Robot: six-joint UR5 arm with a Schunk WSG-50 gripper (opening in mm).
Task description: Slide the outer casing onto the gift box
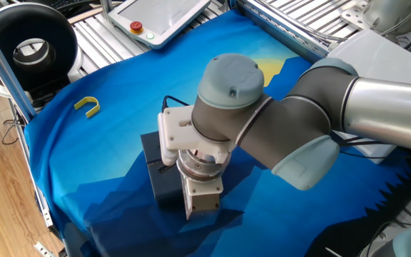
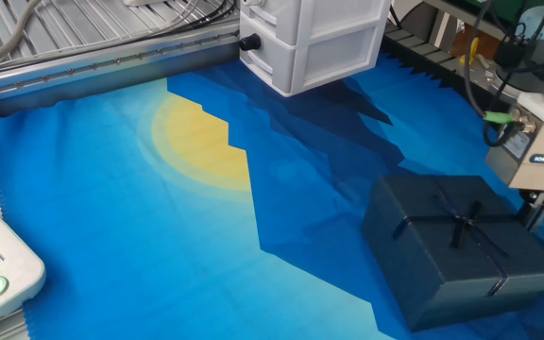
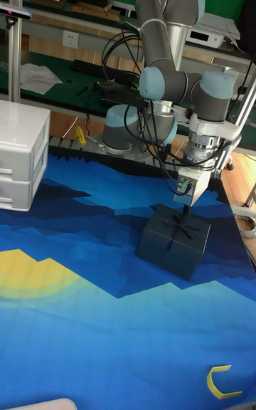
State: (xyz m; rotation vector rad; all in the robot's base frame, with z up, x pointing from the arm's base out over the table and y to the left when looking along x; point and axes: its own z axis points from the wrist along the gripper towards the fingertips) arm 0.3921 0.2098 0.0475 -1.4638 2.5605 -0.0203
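Note:
The outer casing (image 2: 451, 247), a dark navy sleeve with a thin crossed ribbon and bow on top, lies on the blue cloth. It also shows in the tall view as the outer casing (image 3: 174, 243) and, partly behind the arm, as the outer casing (image 1: 155, 163). The gift box is hidden inside it; no tan edge shows at its side. My gripper (image 2: 534, 215) points down at the casing's right-hand edge, its fingers together in one narrow tip touching that edge. In the tall view the gripper (image 3: 186, 209) meets the casing's far top edge. It holds nothing.
A white drawer unit (image 2: 314, 38) stands at the cloth's back edge. A yellow U-shaped piece (image 1: 86, 106) lies on the cloth away from the casing. A white pendant with a red button (image 1: 159, 18) sits beyond the cloth. The cloth's edge drops off close behind the casing.

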